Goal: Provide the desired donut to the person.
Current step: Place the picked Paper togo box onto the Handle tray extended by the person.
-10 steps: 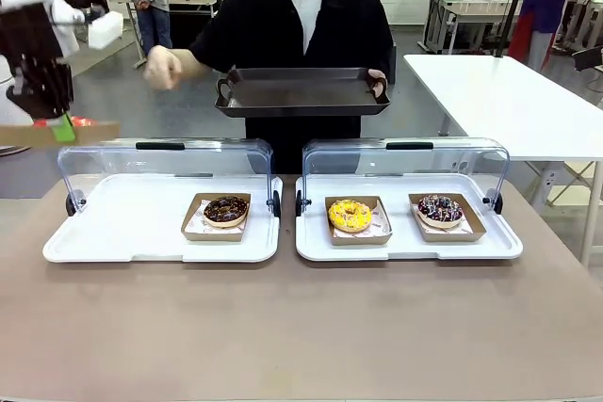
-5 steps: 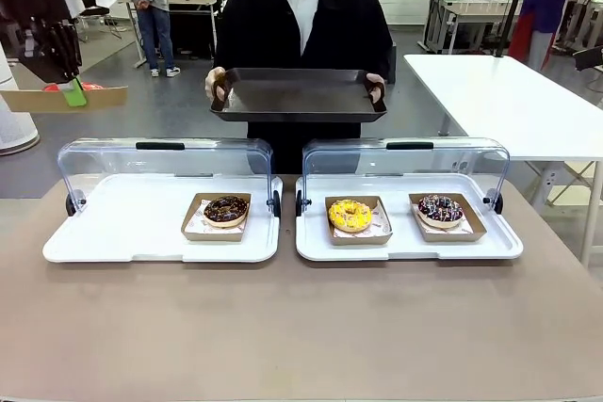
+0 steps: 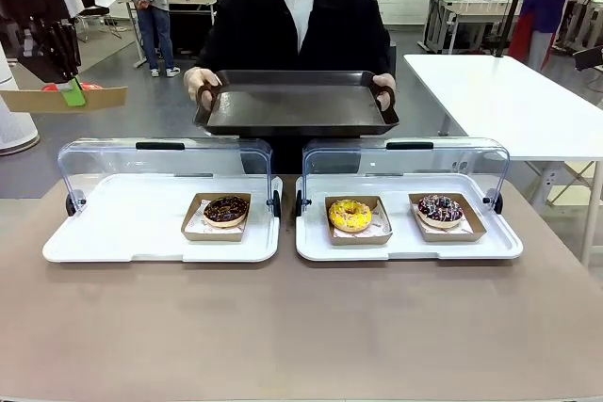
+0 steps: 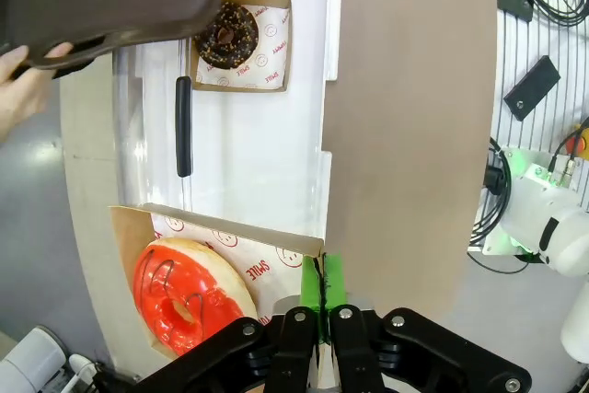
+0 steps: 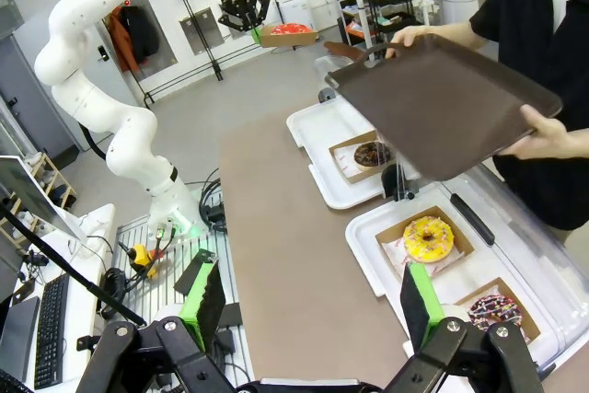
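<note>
The front view places the left gripper point(image 3: 68, 93) high at the far left, beyond the table's point(image 3: 301, 327) corner, with a flat cardboard tray point(image 3: 61, 99) held level and a sliver of red above its wall. The left wrist view adds what that angle hides: the 2 fingers are clamped together on 1 side wall of the cardboard tray, and the red-glazed donut point(image 4: 184, 292) lies whole on printed paper in the half away from the pinch. The person point(image 3: 297, 25) stands at the far side holding a dark serving tray point(image 3: 297, 105) by both handles, tipped a little toward the robot, above and behind the 2 raised clear lids point(image 3: 160, 162). From the right wrist view the right gripper point(image 5: 313, 310) hangs with its jaws wide apart and nothing between them, well short of the display trays. The left display tray point(image 3: 122, 223) carries 1 chocolate donut point(image 3: 226, 210) near its right edge, the rest bare; the right display tray point(image 3: 405, 253) carries a yellow donut point(image 3: 350, 215) and a sprinkled donut point(image 3: 440, 208). Open air lies between the cardboard tray and the serving tray's nearer handle, and the near half of the table is bare.
</note>
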Available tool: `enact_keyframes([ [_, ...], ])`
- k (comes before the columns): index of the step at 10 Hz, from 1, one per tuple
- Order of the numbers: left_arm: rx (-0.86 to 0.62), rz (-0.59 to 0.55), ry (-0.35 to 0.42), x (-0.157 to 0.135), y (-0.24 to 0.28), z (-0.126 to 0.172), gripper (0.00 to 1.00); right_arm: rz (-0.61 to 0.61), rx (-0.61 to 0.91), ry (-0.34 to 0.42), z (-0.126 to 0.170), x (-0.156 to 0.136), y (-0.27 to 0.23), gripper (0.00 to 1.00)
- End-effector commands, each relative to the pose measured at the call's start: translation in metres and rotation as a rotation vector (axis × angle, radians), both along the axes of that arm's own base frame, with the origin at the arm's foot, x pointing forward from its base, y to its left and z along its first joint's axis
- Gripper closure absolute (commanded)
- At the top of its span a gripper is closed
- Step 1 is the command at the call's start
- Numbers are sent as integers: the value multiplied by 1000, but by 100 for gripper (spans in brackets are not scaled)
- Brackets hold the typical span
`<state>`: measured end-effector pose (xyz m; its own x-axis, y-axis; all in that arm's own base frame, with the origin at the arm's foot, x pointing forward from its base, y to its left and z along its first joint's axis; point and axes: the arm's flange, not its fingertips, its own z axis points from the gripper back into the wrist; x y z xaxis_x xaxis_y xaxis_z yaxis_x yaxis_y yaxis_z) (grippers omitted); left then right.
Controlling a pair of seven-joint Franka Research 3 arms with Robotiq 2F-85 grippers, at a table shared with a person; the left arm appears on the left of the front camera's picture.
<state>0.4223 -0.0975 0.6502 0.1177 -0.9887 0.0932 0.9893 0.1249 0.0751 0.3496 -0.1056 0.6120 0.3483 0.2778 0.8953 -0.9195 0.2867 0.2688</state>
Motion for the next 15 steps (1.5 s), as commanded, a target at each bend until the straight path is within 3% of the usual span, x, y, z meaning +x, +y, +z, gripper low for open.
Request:
enact_keyframes([
  [1,-1,-1,-4,-5,1,0,100,8,16,-17,1,2,1,0],
  [5,16,-22,-29,-7,-9,10,99,8,16,-17,1,2,1,0],
  [7,39,-114,-53,-4,-55,32,99,8,16,-17,1,2,1,0],
  [8,73,-236,-76,14,-117,55,99,8,16,-17,1,2,1,0],
  [12,74,-302,-74,31,-163,59,99,8,16,-17,1,2,1,0],
  [15,87,-336,-60,53,-205,46,99,8,16,-17,1,2,1,0],
])
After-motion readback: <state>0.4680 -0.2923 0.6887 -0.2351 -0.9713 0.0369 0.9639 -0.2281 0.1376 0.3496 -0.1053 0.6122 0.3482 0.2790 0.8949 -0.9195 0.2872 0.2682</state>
